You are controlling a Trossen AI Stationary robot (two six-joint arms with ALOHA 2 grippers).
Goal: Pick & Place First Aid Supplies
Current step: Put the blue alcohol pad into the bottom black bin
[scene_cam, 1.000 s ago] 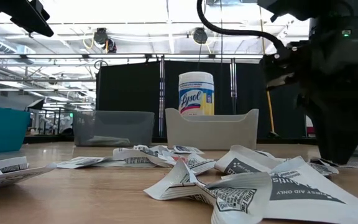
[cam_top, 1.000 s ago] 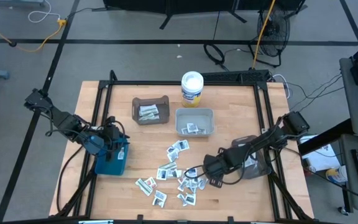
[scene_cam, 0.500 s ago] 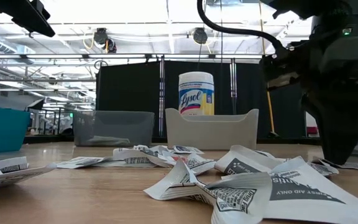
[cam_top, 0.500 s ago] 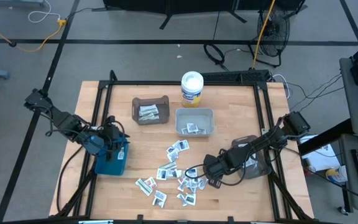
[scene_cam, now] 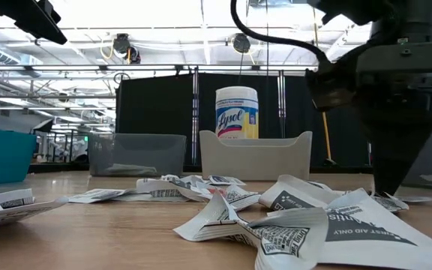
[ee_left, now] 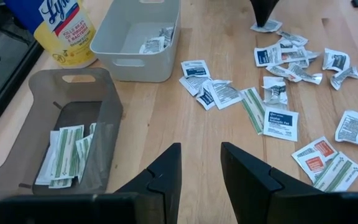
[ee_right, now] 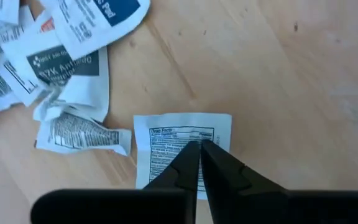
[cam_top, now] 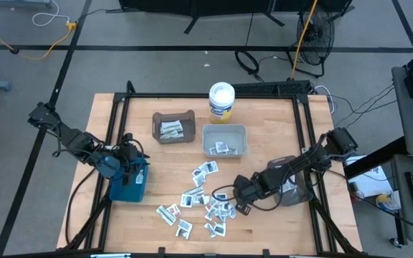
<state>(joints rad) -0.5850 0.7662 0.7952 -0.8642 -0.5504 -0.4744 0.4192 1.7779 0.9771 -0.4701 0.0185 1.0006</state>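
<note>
High view: right end effector (cam_top: 234,201) is down at the packet pile (cam_top: 205,198) on the table (cam_top: 264,154).
Right wrist view: fingers together, a white packet (ee_right: 182,144) right below.
Left wrist view: left end effector (ee_left: 199,177) partly apart, empty, farther away.

I am working in a robotics lab: black curtains (scene_cam: 156,120), ceiling trusses (scene_cam: 126,69), floor cables (cam_top: 20,43) surrounding my framed tabletop (cam_top: 264,122).
</note>
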